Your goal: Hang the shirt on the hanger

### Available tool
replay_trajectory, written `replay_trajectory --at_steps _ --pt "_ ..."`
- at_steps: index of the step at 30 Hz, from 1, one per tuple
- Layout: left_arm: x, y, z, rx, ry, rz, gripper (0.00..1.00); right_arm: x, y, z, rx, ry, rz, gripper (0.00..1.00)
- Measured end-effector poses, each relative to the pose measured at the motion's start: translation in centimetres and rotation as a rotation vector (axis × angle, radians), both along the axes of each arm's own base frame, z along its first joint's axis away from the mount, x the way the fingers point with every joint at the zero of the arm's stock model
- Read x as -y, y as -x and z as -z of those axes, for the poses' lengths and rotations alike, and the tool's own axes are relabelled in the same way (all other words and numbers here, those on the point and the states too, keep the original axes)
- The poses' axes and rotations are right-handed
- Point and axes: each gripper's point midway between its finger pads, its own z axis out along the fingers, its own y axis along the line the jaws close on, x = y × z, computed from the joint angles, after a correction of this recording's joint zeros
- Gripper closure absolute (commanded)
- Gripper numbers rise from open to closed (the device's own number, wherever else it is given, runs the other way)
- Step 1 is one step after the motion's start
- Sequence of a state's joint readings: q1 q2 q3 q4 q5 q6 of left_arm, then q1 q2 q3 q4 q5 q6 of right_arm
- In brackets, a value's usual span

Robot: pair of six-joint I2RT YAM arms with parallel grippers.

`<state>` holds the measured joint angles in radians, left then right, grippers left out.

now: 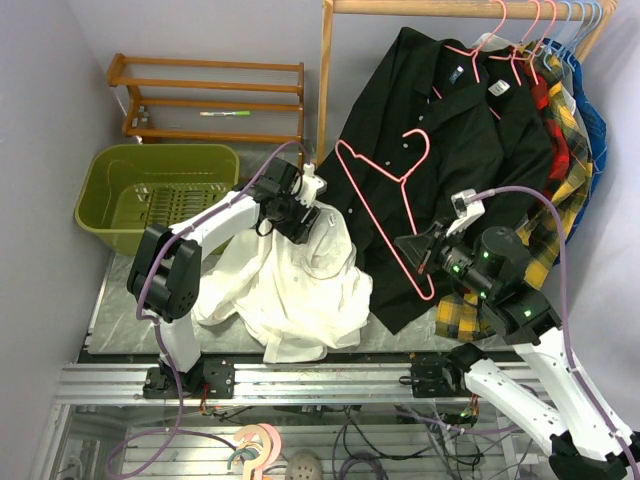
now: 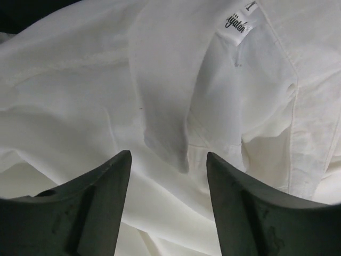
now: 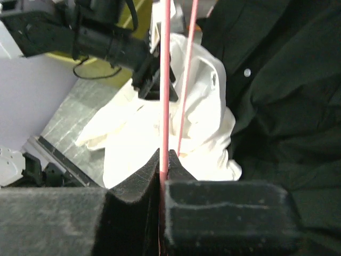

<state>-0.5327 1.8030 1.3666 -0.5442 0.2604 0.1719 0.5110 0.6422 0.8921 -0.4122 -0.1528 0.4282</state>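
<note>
The white shirt point(image 1: 290, 285) lies crumpled on the table and rises to a peak at the back. My left gripper point(image 1: 305, 215) is at that peak. In the left wrist view its fingers point(image 2: 106, 181) stand wide apart over the fabric point(image 2: 80, 106), near the collar label point(image 2: 234, 24), and grip nothing. My right gripper point(image 1: 418, 250) is shut on a shoulder wire of the pink hanger point(image 1: 375, 185). It holds the hanger up in front of the black shirt, right of the white shirt. In the right wrist view the wire point(image 3: 165, 80) is pinched between the jaws of my right gripper point(image 3: 165, 154), with the shirt point(image 3: 138, 133) beyond.
A black shirt point(image 1: 470, 130), a yellow plaid shirt point(image 1: 560, 200) and more hangers point(image 1: 560, 25) hang from the wooden rail point(image 1: 420, 8) at the back right. A green laundry basket point(image 1: 110, 190) and a wooden shelf point(image 1: 210, 95) stand at the back left.
</note>
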Motion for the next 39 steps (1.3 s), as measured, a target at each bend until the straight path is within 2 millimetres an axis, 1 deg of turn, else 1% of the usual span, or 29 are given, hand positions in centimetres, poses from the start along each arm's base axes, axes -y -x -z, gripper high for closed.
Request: replay_trajectory --at_steps 1,3,4,5,6,7,13,18,21,23,28,31,33,36,39 --pt "0.0 -0.1 0.0 0.002 -0.002 -0.003 0.35 0.0 0.3 0.7 -0.025 0.009 -0.005 1.0" --pt "0.0 -0.1 -0.2 0.005 -0.001 -0.003 0.5 0.1 0.8 1.9 -0.066 0.027 -0.013 1.0" --pt "0.1 -0.2 -0.3 0.008 0.002 -0.003 0.63 0.2 1.1 2.2 -0.08 0.032 -0.015 1.0" --pt "0.1 -0.3 -0.5 0.012 0.005 -0.003 0.81 0.4 1.3 2.3 -0.087 0.035 -0.015 1.0" --pt "0.2 -0.4 -0.6 0.013 0.008 -0.006 0.91 0.6 1.7 2.6 -0.099 0.037 -0.014 1.0" --pt "0.3 -0.5 -0.8 0.017 0.01 -0.004 0.93 0.7 2.1 2.7 -0.109 0.037 -0.013 1.0" --pt "0.7 -0.3 -1.2 0.003 0.035 0.009 0.93 1.4 4.7 3.4 -0.173 0.037 -0.041 1.0" --pt "0.8 0.2 -1.7 -0.019 0.063 0.031 0.93 0.7 7.1 2.7 -0.235 0.038 -0.147 1.0" --pt "0.6 0.4 -3.0 -0.009 0.07 0.042 0.93 0.0 8.4 3.1 -0.27 0.028 -0.221 1.0" --pt "0.5 0.2 -4.6 0.023 0.08 0.05 0.93 -0.4 9.0 3.5 -0.294 0.024 -0.255 1.0" --pt "0.2 -0.2 -9.0 0.13 0.114 0.058 0.93 -0.6 9.3 4.4 -0.331 0.034 -0.277 1.0" --pt "-0.1 -0.3 -10.7 0.167 0.123 0.06 0.93 -0.6 9.2 5.2 -0.35 0.041 -0.275 1.0" --pt "-0.2 -0.4 -11.1 0.177 0.125 0.061 0.93 -0.7 9.0 6.1 -0.365 0.046 -0.272 1.0" --pt "-0.4 -0.1 -10.9 0.163 0.113 0.065 0.93 -0.8 8.6 7.5 -0.389 0.058 -0.262 1.0" --pt "-0.8 0.4 -10.5 0.144 0.094 0.076 0.93 -1.2 8.1 8.1 -0.39 0.056 -0.264 1.0"
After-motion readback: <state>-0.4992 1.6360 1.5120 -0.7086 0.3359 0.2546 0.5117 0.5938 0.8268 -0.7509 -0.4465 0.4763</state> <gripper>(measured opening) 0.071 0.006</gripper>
